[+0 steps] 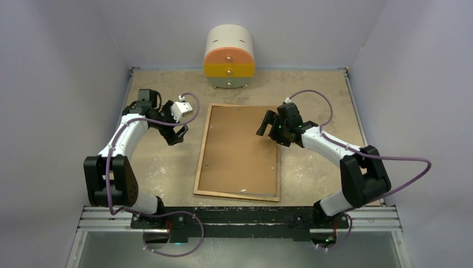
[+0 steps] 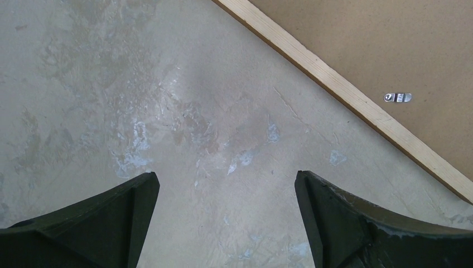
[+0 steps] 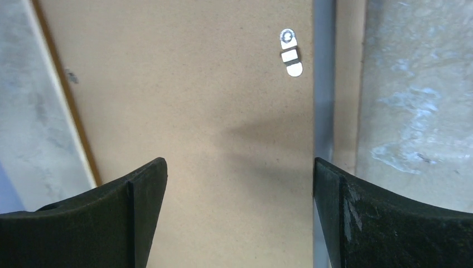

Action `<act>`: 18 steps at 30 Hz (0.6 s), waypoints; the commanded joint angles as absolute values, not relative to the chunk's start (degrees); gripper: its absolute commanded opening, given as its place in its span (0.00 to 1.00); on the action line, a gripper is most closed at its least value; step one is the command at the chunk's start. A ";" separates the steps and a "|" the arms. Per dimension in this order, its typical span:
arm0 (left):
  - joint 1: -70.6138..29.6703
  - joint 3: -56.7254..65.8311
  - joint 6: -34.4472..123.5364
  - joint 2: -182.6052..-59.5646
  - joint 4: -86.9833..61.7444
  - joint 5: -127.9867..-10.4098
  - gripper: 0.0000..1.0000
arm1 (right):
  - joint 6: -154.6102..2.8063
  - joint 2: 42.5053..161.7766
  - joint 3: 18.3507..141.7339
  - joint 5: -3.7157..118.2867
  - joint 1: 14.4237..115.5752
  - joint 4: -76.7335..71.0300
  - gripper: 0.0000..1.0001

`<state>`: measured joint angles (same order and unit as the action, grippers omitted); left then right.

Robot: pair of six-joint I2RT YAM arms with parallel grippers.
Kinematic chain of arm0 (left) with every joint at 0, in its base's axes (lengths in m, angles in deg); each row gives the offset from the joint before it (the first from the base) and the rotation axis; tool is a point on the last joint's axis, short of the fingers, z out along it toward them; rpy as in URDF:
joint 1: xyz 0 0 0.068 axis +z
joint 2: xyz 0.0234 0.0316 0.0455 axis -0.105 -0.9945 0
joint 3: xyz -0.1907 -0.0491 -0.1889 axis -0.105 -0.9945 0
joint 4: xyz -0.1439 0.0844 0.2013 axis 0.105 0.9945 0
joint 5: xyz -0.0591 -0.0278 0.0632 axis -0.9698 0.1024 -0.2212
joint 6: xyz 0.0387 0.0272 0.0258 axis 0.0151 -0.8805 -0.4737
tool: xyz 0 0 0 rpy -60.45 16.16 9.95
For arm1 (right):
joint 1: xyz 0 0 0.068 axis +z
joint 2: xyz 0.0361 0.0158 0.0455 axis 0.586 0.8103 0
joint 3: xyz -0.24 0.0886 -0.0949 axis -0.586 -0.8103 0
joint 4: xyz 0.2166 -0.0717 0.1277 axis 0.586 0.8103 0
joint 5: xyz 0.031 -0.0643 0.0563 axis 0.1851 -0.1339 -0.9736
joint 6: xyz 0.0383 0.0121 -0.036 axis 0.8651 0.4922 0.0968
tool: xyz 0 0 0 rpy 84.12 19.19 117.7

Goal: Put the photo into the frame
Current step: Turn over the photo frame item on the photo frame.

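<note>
Photo: not seen in any of the three views. No glossy print or white sheet is seen on the table [image 1: 162, 167], and nothing is held by either arm.

Frame [image 1: 237, 195]: laid flat in the middle of the table, rear side up, with the brown backing board [image 1: 237, 151] not yet fully seated inside its wooden rim, a grey gap left along its right edge. In the left wrist view the rim [image 2: 346, 95] is seen as a pale strip crossing the upper right corner, with a small metal clip [image 2: 397, 97] on the board beside it.

Left gripper [image 1: 177, 135]: jaws spread wide, nothing between them, held over bare table just left of the frame's upper corner.

Right gripper [image 1: 266, 124]: jaws likewise spread and empty, held above the board near the frame's upper right edge. A second clip [image 3: 290, 53] is seen ahead of it.

Progress, as judged: the board is not yet fully in place and both grippers are free, so the insertion is probably close to complete. This cannot be confirmed, since the photo would be covered by the board.

Not resolved:
- Whether the photo lies under the board.
- Whether the clips are turned to lock the board; they are too small in the top view.
</note>
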<state>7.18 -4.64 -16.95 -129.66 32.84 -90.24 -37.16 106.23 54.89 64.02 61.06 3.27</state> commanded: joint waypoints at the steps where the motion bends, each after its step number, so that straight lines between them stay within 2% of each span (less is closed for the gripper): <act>1: 7.17 -5.21 -15.63 -128.33 31.79 -89.52 1.00 | -39.62 110.06 60.03 68.14 61.31 13.74 0.99; 11: 7.17 -5.35 -15.40 -128.12 32.20 -89.94 1.00 | -41.06 108.63 60.72 73.22 61.71 16.80 0.99; 18: 7.30 -3.62 -14.24 -129.26 33.87 -88.59 1.00 | -37.74 98.33 56.18 65.60 61.27 16.39 0.99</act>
<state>7.18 -4.74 -15.79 -129.66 32.97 -89.32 -39.41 105.35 57.31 69.77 61.41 14.60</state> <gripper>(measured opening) 0.996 0.987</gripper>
